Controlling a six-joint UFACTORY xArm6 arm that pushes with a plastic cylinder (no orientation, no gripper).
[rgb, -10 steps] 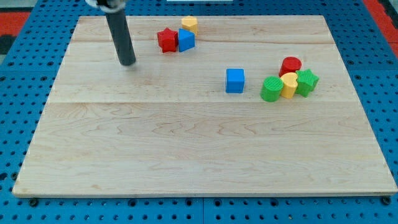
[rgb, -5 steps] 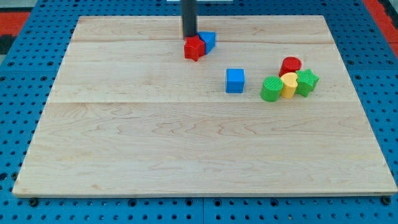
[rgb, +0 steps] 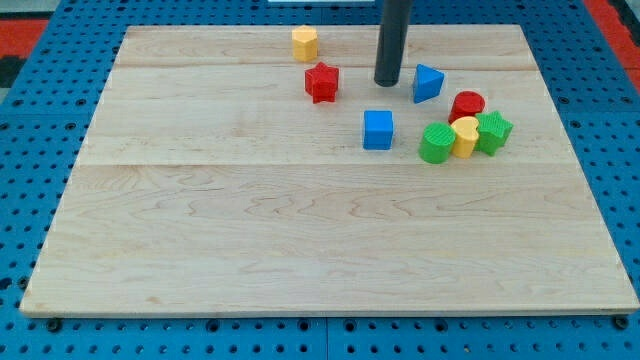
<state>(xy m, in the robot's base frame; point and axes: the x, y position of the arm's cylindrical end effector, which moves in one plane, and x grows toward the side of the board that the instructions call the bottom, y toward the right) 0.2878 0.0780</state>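
My tip (rgb: 388, 82) rests on the wooden board (rgb: 200, 230) near the view's top, between a red star block (rgb: 321, 82) to its left and a blue triangular block (rgb: 428, 83) to its right. It touches neither; the blue triangular one is nearest, a short gap away. A blue cube (rgb: 378, 130) lies just below the tip. A yellow block (rgb: 305, 43) sits further up and left.
At the view's right is a tight cluster: a red cylinder (rgb: 467, 104), a green round block (rgb: 436, 143), a yellow heart-like block (rgb: 465, 136) and a green star block (rgb: 493, 131). Blue pegboard (rgb: 40, 120) surrounds the board.
The tip swept from the view's left to the right along the top. The blue triangular block was pushed right, away from the red star, which shifted right and down. The yellow block is uncovered again.
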